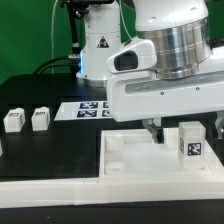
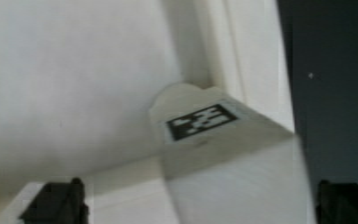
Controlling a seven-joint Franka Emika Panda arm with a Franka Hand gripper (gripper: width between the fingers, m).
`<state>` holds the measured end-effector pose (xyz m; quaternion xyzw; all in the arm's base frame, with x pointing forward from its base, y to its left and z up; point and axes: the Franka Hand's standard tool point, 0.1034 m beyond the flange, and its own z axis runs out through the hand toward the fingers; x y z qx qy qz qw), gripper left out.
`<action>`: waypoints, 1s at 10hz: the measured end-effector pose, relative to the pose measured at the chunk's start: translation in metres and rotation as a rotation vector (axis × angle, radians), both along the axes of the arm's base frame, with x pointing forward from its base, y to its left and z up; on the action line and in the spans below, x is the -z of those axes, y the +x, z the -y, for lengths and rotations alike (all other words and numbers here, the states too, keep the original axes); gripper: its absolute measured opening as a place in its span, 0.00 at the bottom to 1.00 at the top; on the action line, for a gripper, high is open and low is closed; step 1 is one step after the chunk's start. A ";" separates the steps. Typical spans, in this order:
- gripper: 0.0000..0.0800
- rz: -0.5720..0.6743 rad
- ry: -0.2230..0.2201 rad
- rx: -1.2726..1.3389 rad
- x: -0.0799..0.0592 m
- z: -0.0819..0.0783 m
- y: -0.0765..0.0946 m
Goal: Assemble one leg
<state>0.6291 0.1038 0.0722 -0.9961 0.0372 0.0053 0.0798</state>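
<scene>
Glossy white square tray [image 1: 140, 165], blocky tagged leg [image 1: 190, 143] upright inside.

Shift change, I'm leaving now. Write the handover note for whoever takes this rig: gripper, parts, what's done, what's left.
Gripper: open, holding nothing, hovering above a leg.
That leg stands upright at the corner of the large white square piece on the exterior view's right, marker facing out. Whether it is fully seated cannot be told.
Two more legs lie loose on the black table toward the exterior view's left.
The marker board lies behind.
Left: confirm the leg's seating, tighten if loose.
</scene>
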 end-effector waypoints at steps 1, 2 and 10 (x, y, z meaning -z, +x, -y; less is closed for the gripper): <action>0.81 -0.002 0.001 0.011 0.000 0.000 0.000; 0.65 -0.006 0.001 0.033 0.000 0.000 0.000; 0.38 -0.106 -0.063 0.733 0.002 0.018 -0.002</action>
